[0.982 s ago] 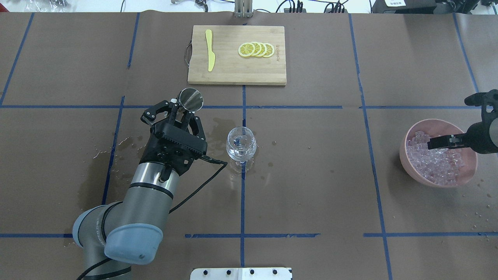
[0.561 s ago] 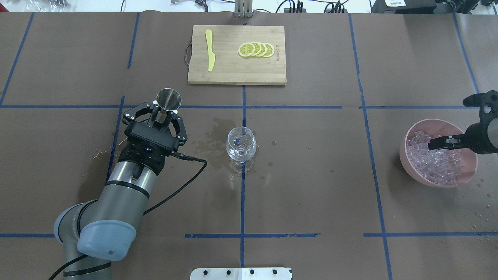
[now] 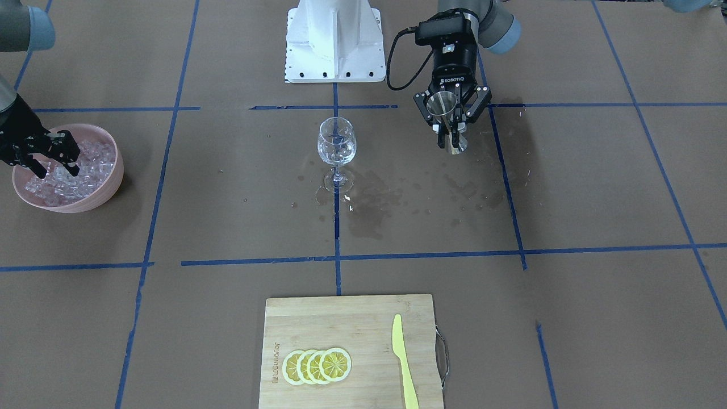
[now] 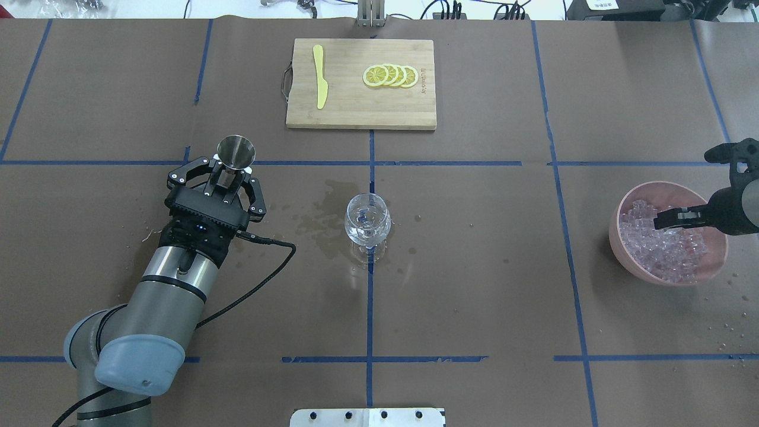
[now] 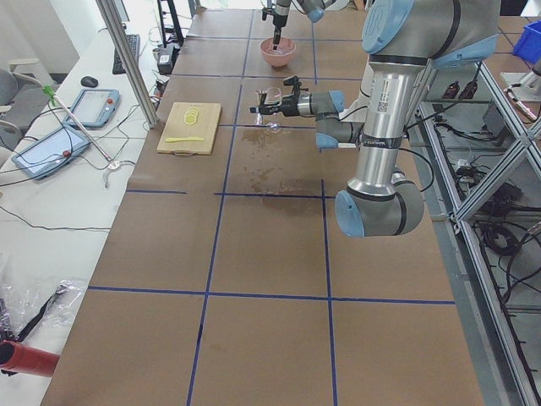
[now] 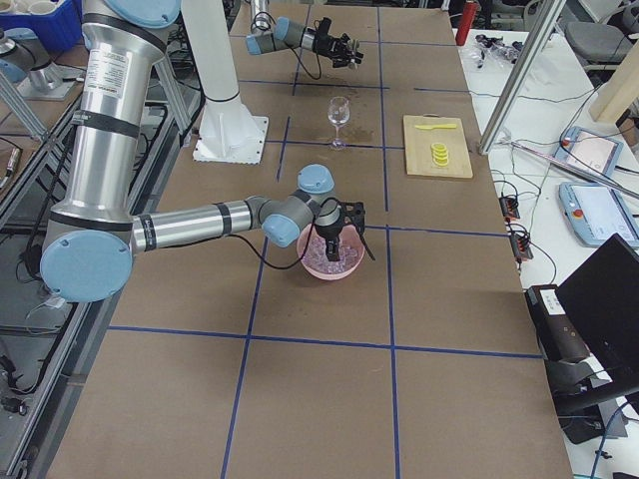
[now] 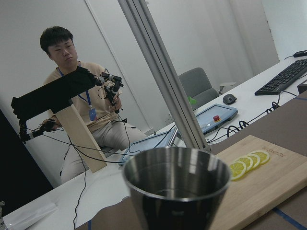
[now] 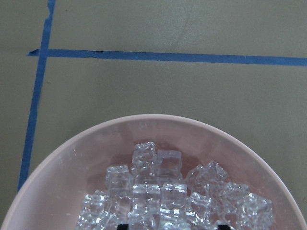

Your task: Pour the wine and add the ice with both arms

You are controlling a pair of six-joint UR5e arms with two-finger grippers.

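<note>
Ice [image 4: 667, 249]: heap of small clear cubes filling a pink bowl [image 4: 628, 261], well to the right of the wine glass [image 4: 367, 222].

Wine: none can be made out for certain inside the wine glass, which stands upright on brown paper on a blue tape line.

Right gripper [image 3: 58, 168]: over the bowl, well to the right of the glass. Its fingers are spread apart with the tips down among the top cubes and nothing between them. The wrist view shows two dark tips set wide at the bowl's near side.

Left gripper [image 4: 228, 175]: to the left of the glass and clear of it, fingers clamped on the narrow waist of a steel jigger [image 4: 236, 152]. The jigger's mouth faces up; its contents cannot be told.

Wet stains [image 4: 320, 219]: dark patches on the paper, at the glass's foot and spreading to its left.

Cutting board [image 4: 362, 110]: bamboo, beyond the glass on the side away from the robot. It carries four overlapping lemon slices [image 4: 391, 76] and a yellow knife [image 4: 320, 77].
</note>
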